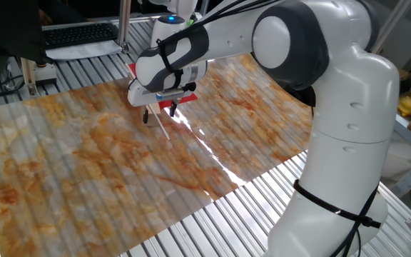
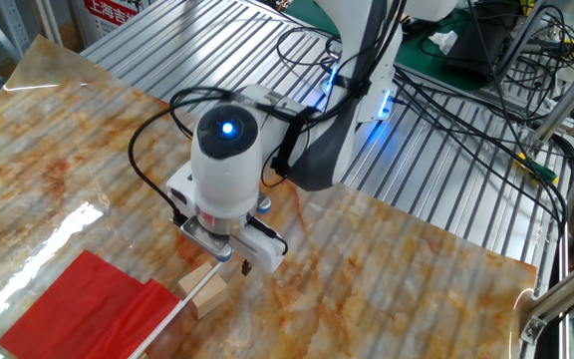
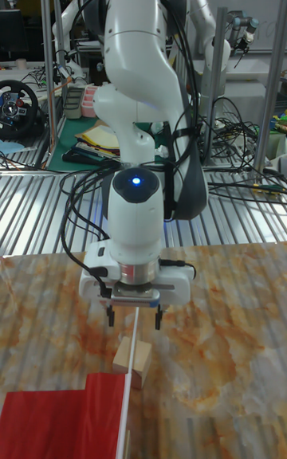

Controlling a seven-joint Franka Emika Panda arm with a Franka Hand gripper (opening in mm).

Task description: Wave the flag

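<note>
In the other fixed view, going left to right, the flag (image 2: 88,304) comes first: its red cloth lies flat on the marbled mat (image 2: 417,279) at about 7 o'clock from the gripper (image 2: 231,261). Its white stick (image 2: 189,295) runs up toward 1 o'clock across a tan block (image 2: 205,288), so the stick is propped clear of the mat near its free end.

Next is the gripper, hanging just above that free end. In the tall fixed view the fingers (image 3: 158,318) stand apart, one on either side of the stick (image 3: 131,379), with nothing held. You are straddling it, not yet grasping.

My judgement: the step in hand is the pick.

- Come straight down. The stick is thin, so any sideways drift will nudge it off the block (image 3: 133,360).
- Stop while the fingertips are level with the stick. From these views I cannot tell how much clearance lies beneath it, so descend slowly.
- Close the jaws across the stick, not along it, and keep it centred between the pads so that it will not pivot.
- Grip at 12 o'clock from the block as the tall view shows it, leaving the cloth (image 3: 64,419) free to swing.
- Lift well clear of the mat before any waving, or the cloth will probably drag.

To the right, in that other view, is only bare mat and metal decking.
</note>
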